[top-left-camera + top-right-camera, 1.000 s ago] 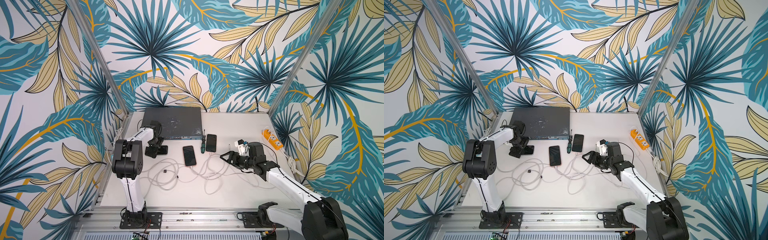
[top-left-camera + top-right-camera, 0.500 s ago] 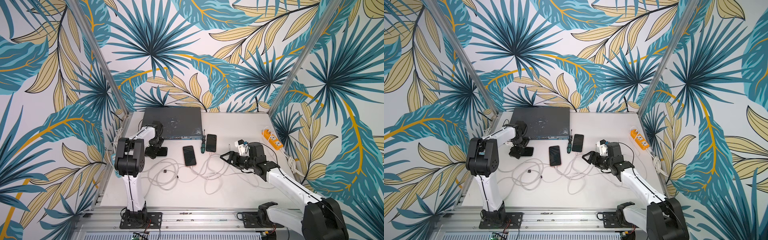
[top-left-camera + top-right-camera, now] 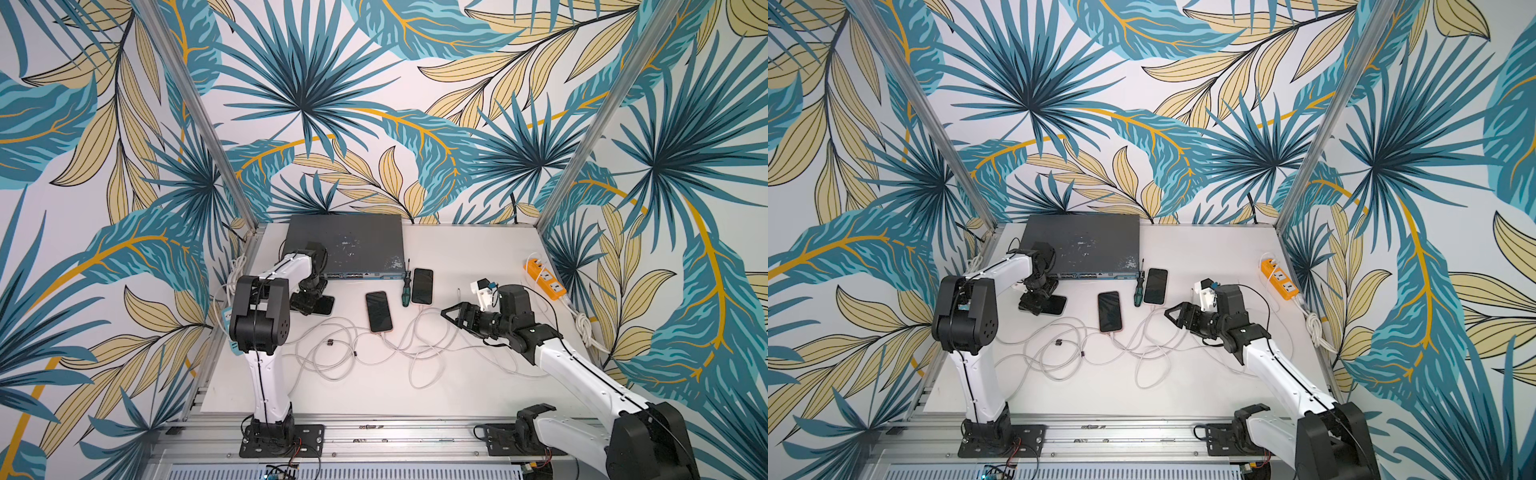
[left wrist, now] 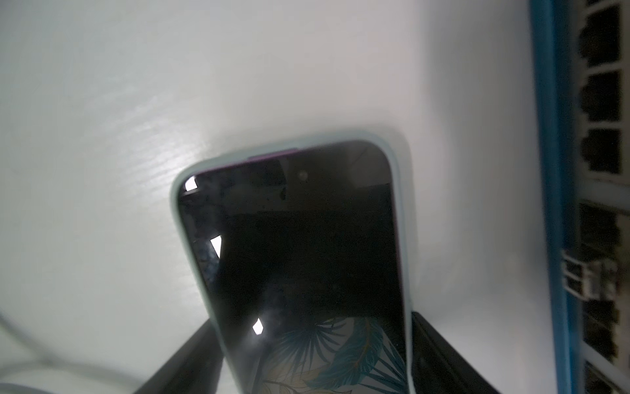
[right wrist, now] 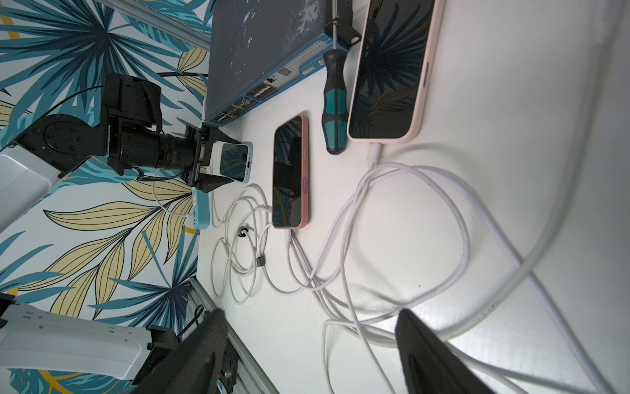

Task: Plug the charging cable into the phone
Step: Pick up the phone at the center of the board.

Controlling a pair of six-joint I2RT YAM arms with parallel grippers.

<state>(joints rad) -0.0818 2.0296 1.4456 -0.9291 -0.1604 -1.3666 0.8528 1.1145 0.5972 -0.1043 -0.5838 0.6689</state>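
Note:
A dark-screened phone [image 4: 300, 238] in a pale mint case lies flat on the white table beside the network switch, also visible in both top views [image 3: 323, 306] [image 3: 1057, 304] and in the right wrist view [image 5: 235, 162]. My left gripper [image 4: 310, 320] [image 3: 308, 302] straddles it, with both fingers against its long edges. White charging cable [image 3: 374, 349] [image 5: 341, 273] lies in tangled loops mid-table; one loose plug end shows. My right gripper [image 5: 317, 351] [image 3: 446, 312] hovers open over the loops, holding nothing.
Two pink-cased phones [image 3: 378, 311] [image 3: 422, 286] lie mid-table, each with a white cable in its near end. A green-handled screwdriver [image 3: 406, 286] lies between them. The grey network switch [image 3: 345, 245] fills the back left. An orange power strip [image 3: 545, 277] sits at the right edge.
The left arm's elbow has shifted slightly right, and its jaws have narrowed onto the mint-cased phone. The right arm and the cables have not moved.

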